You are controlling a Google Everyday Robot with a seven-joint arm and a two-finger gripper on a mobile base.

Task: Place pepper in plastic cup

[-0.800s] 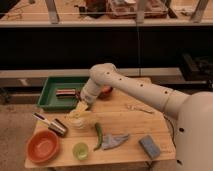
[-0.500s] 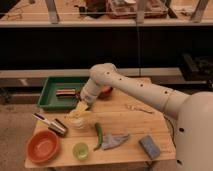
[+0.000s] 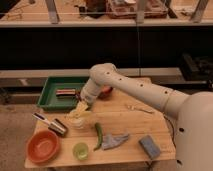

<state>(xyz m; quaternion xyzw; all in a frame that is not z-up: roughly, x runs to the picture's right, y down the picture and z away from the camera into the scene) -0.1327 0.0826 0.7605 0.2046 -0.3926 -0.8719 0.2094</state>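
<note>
Nothing appears to have moved since the earlier frames: the arm [image 3: 135, 90] keeps the same bent reach from the right and the tool [image 3: 81, 107] still hangs right over the clear plastic cup [image 3: 78, 120]; it is apart. From the one camera view the wooden worktop [image 3: 132, 125] carries one green pepper [image 3: 98, 135], lying flat just right of the clear cup and outside it, with its lower end near the one grey cloth [image 3: 115, 141]. There are two cups in all, the clear one and a small green cup [image 3: 80, 150] close to the front edge. One orange bowl [image 3: 43, 146] sits at the front left corner, one metal can [image 3: 58, 126] lies on its side left of the clear cup, one blue sponge [image 3: 149, 146] rests near the front right edge, and one slim utensil [image 3: 136, 108] lies alone toward the right. One green tray [image 3: 50, 97] fills the back left corner and holds a single dark bar [image 3: 65, 92]. A red thing [image 3: 106, 92] shows partly behind the arm. Open room lies mainly in the middle right of the worktop, between utensil, cloth and sponge; the left half is crowded. Behind stands dark shelving [image 3: 60, 50], with a pale floor [image 3: 15, 120] to the left.
</note>
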